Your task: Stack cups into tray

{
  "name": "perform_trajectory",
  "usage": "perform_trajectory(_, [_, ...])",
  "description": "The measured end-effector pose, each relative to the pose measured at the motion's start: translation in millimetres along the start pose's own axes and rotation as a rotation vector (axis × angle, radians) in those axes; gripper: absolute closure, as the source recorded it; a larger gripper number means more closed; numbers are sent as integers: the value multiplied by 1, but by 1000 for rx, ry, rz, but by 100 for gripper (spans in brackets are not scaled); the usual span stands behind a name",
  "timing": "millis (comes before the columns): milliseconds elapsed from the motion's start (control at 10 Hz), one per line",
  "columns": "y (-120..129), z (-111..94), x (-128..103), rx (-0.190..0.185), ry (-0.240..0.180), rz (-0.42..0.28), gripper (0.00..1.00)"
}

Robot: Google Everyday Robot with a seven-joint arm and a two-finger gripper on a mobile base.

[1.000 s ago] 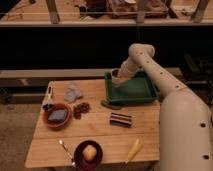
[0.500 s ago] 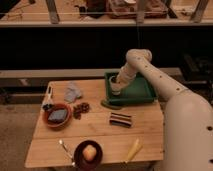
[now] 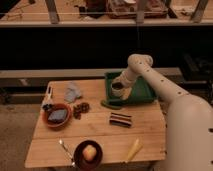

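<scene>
You are viewing a dim, warm-tinted scene. The wooden tabletop (image 3: 95,135) is the brightest zone, lit from above; the band behind it falls to near black. The white arm (image 3: 165,92) shows soft highlights along its upper surface. The tool (image 3: 119,86) sits over the green tray (image 3: 145,95), its shadowed underside merging with the cup (image 3: 118,88). The whole frame is soft; fine edges are blurred.

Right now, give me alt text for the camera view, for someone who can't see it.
A white robot arm reaches over a wooden table, its gripper at a pale cup in the left part of a green tray. Elsewhere on the table are an orange-red bowl, a dark brown bowl holding something round, and a small dark block.
</scene>
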Motion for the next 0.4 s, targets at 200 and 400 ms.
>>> perform_trajectory(200, [-3, -15, -1, 9, 9, -16, 20])
perform_trajectory(400, [-11, -52, -4, 29, 18, -31, 20])
